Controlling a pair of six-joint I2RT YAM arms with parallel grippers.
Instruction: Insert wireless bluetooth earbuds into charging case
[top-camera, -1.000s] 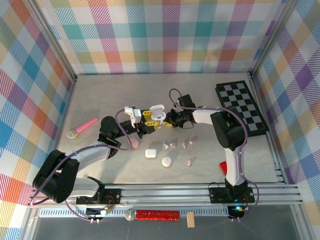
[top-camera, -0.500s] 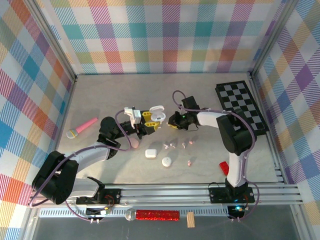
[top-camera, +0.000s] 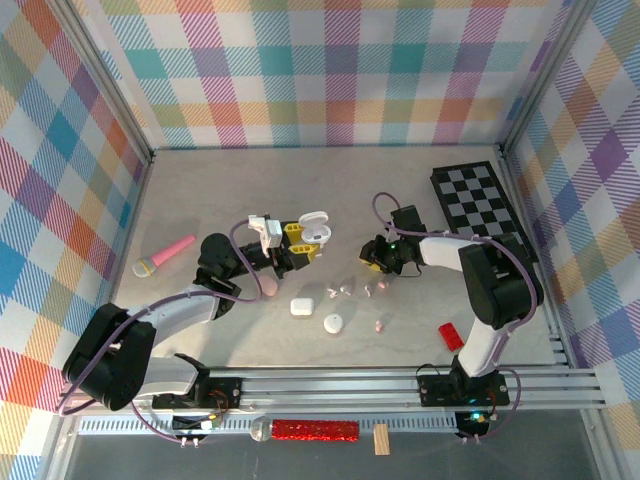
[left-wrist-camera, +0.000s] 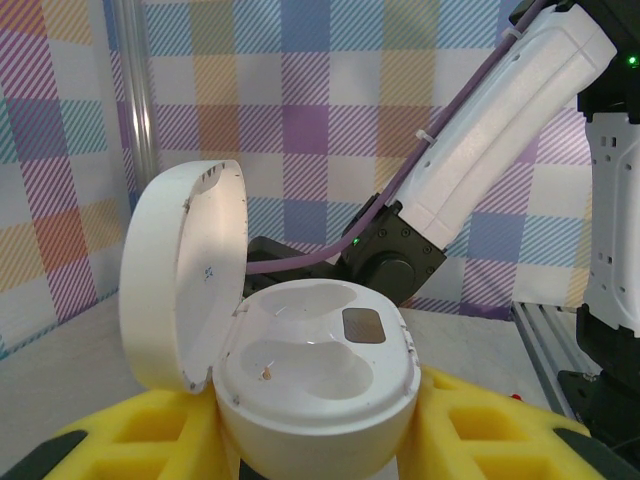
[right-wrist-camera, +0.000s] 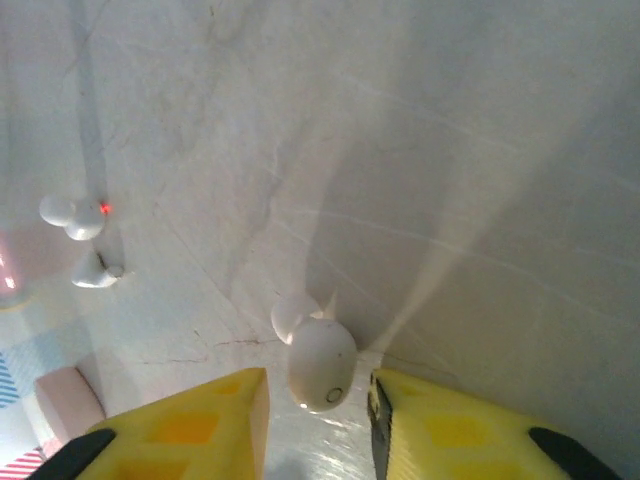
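My left gripper (top-camera: 300, 240) is shut on the white charging case (top-camera: 315, 228) and holds it above the table. The case (left-wrist-camera: 318, 365) has its lid (left-wrist-camera: 185, 270) swung open, and both sockets are empty. My right gripper (top-camera: 373, 257) is low over the table, to the right of the case. It is open, and a white earbud (right-wrist-camera: 321, 358) lies on the table between its yellow fingers (right-wrist-camera: 200, 420) with a gap on each side. More earbuds (top-camera: 340, 291) lie loose on the table: pale pink ones (top-camera: 376, 287) and one nearer the front (top-camera: 378, 325). Others (right-wrist-camera: 70, 213) show to the left in the right wrist view.
A closed white case (top-camera: 301, 307) and a round white case (top-camera: 333, 323) lie in front of the left gripper. A pink case (top-camera: 270, 287) sits under the left arm. A red block (top-camera: 450, 335) is at front right, a checkerboard (top-camera: 485, 215) at back right, and a pink toy microphone (top-camera: 165, 255) at left.
My right gripper has drawn back to the right, away from the open case, and come to a white earbud on the table. The left gripper and case have stayed put.
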